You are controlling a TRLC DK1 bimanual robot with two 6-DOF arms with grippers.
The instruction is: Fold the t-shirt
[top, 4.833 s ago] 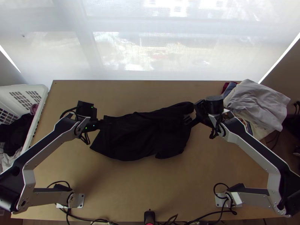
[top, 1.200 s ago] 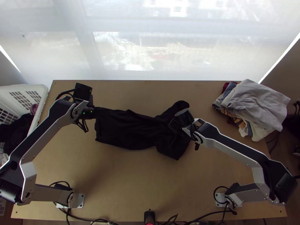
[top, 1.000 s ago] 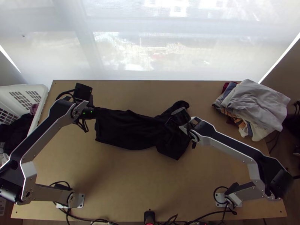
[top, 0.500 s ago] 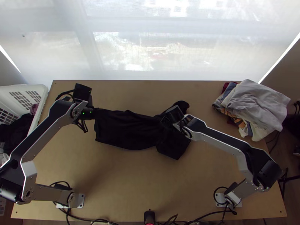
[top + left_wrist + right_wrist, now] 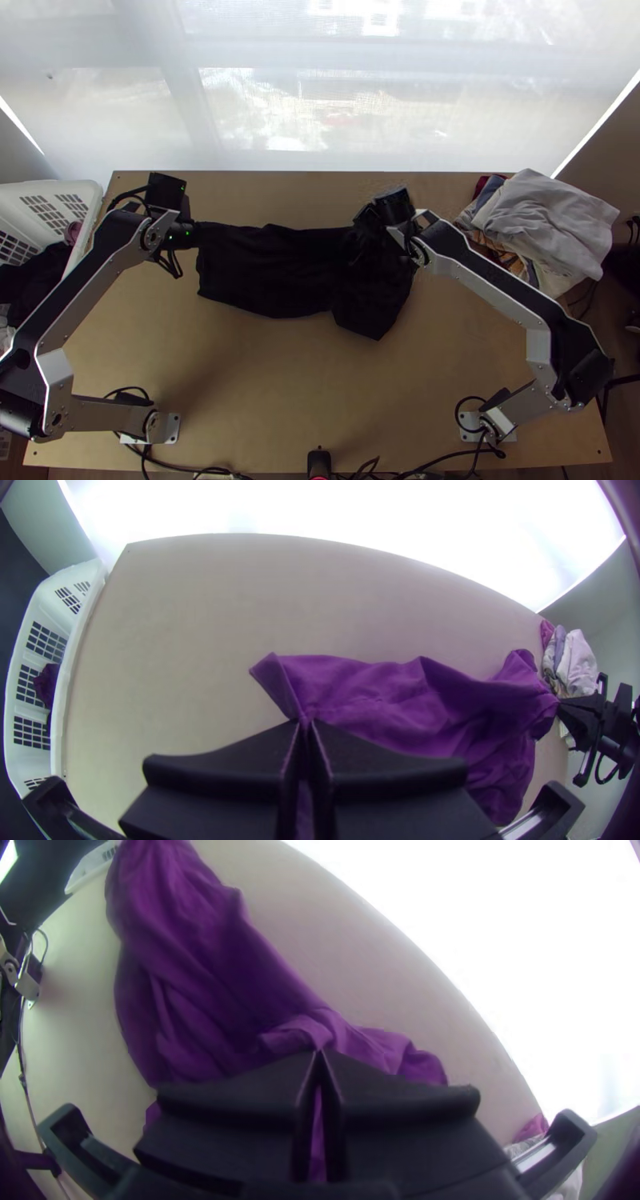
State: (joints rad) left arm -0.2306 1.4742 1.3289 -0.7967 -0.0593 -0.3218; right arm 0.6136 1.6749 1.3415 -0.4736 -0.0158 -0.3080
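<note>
The black t-shirt (image 5: 276, 268) lies bunched lengthwise across the table's middle; the wrist views show it purple. At its left end is my left gripper (image 5: 196, 233). In the left wrist view the left gripper (image 5: 305, 725) is shut on the t-shirt (image 5: 393, 700), pinching an edge near a corner. My right gripper (image 5: 358, 240) is over the shirt's right part, by its far edge. The right wrist view has the right gripper (image 5: 320, 1055) shut on a raised fold of the t-shirt (image 5: 200, 987). Cloth beneath both grippers is partly hidden.
A pile of folded clothes (image 5: 552, 216) sits at the table's far right corner. A white basket (image 5: 90, 210) holding dark and light cloth stands along the left edge. Cables and a small black device (image 5: 319, 462) are at the near edge.
Within the last half second, my right gripper has shifted to the far side and slightly right, drawing cloth along. My left gripper has moved slightly left and away, and the shirt's left end with it.
</note>
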